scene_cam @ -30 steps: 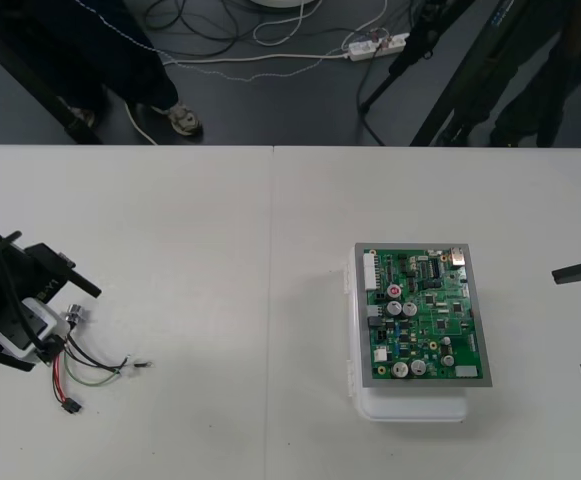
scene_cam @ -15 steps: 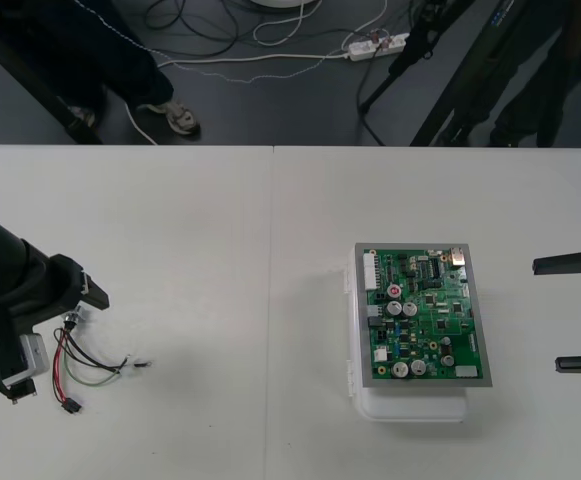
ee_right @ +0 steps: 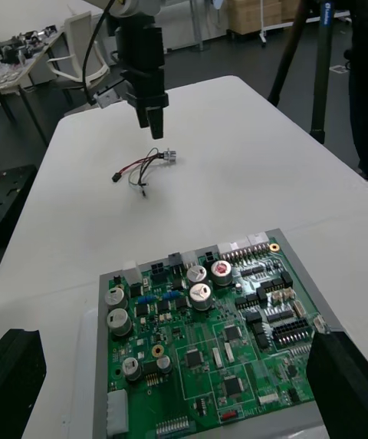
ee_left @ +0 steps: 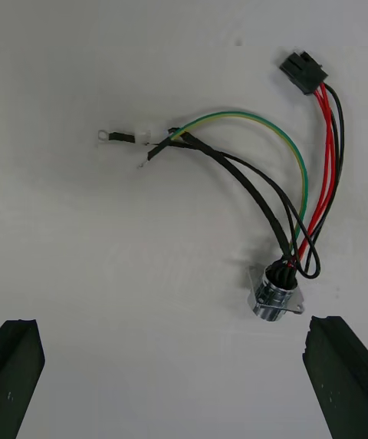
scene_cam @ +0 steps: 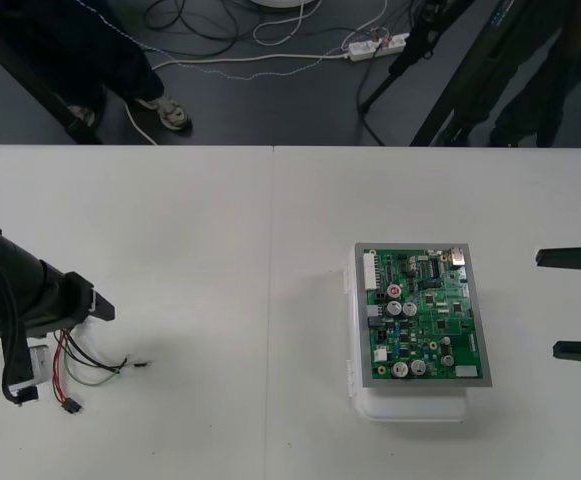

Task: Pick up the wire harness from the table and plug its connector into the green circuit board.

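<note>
Plainly, the wire harness [scene_cam: 88, 366] lies loose on the table [scene_cam: 220, 230] at the robot's left side, well apart from the green circuit board [scene_cam: 425, 315], which sits on its white base [scene_cam: 410, 406] toward the right. Nothing is plugged into the board.

The left gripper [ee_left: 175, 322] hangs directly above the harness, pointing down at it. In the left wrist view its two black fingers [ee_left: 19, 366] stand wide apart at the two lower corners, with nothing held between them. The round metal socket [ee_left: 276, 301] with its flange lies on the table between the spread fingers, nearer one of them and touching neither. From the socket the red, black and green wires fan outward. The red and black ones curve away to the small black plug [ee_left: 303, 70]. The green wire arcs across to a dark sleeved end, just beside a small ring terminal [ee_left: 103, 133].

In the right wrist view the left gripper [ee_right: 156, 128] hangs above the table, close over the harness [ee_right: 144, 164], whose loose wire ends are nearest the board.

The right gripper [scene_cam: 575, 303] waits at the table's right edge, just beside the board, its fingers spread apart and empty.
</note>
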Tool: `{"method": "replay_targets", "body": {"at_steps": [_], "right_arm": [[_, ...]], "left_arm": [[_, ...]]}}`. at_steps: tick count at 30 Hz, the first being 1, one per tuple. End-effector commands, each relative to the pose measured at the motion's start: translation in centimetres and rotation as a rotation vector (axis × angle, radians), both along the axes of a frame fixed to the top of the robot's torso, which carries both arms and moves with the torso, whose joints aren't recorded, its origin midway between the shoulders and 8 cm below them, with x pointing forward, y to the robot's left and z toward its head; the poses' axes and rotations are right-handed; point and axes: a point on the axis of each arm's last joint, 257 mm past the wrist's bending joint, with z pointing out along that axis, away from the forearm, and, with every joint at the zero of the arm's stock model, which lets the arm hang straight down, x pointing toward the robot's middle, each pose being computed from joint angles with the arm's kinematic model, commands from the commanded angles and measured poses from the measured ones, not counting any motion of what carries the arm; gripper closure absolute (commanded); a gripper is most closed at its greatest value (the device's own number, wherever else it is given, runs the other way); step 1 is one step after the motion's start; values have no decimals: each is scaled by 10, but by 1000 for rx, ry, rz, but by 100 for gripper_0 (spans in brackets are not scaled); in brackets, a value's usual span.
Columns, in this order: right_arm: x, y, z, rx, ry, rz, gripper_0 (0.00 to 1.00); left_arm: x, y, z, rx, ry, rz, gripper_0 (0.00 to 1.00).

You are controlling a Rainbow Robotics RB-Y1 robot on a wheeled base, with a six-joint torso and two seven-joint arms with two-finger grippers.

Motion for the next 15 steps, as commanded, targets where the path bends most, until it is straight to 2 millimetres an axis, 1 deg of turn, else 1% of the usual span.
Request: {"method": "replay_targets", "body": {"at_steps": [1, 4, 7, 10, 12, 14, 15], "right_arm": [[21, -2, 17, 83, 13, -33, 0], [23, -1, 15, 94, 14, -32, 0], [23, 4, 14, 98, -3, -16, 0], [20, 14, 11, 101, -42, 22, 0], [19, 22, 4, 127, -33, 45, 0], [19, 26, 0, 139, -25, 55, 0], [21, 32, -5, 158, -11, 68, 0]], "left_arm": [[46, 14, 12, 45, -135, -114, 0], [53, 20, 7, 63, -149, -143, 0], [65, 30, 0, 87, -167, -175, 0], [71, 36, -9, 97, -171, -190, 0], [76, 39, -14, 105, -178, -206, 0], [77, 41, -18, 111, -181, -220, 0], [80, 40, -22, 118, -190, -251, 0]]}}
